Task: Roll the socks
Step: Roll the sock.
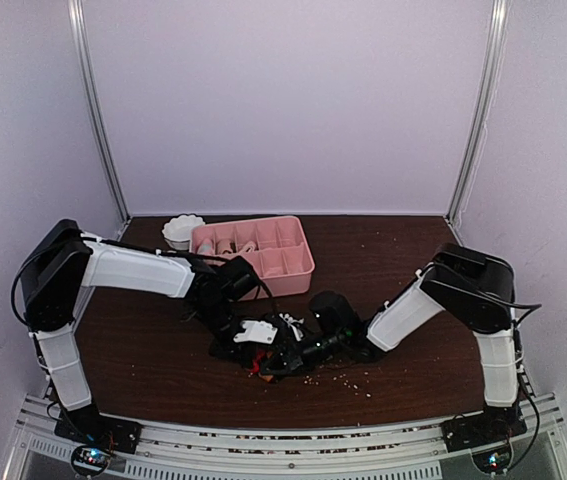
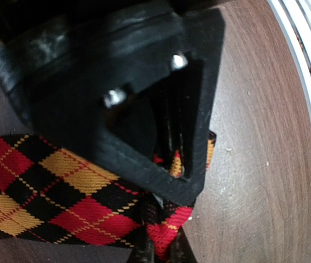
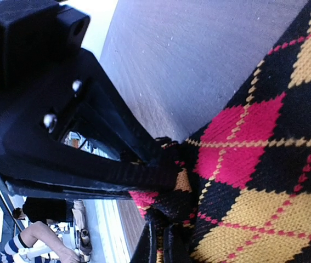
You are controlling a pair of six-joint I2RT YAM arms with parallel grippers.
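crosswise, argyle sock (image 2: 62, 192) lying flat — end pinched, left fingers (image 2: 142, 255)

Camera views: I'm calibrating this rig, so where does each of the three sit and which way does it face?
Top external: above and behind the arm bases, looking down at the dark brown wooden table; both arms show whole.
Left wrist: on the left arm, facing down the left jaws, shut on the black fabric sock with red and yellow argyle diamonds.
Right wrist: on the right arm, facing along the right jaws, pinching the same sock.
Shared: both wrist views show that sock and the tabletop.
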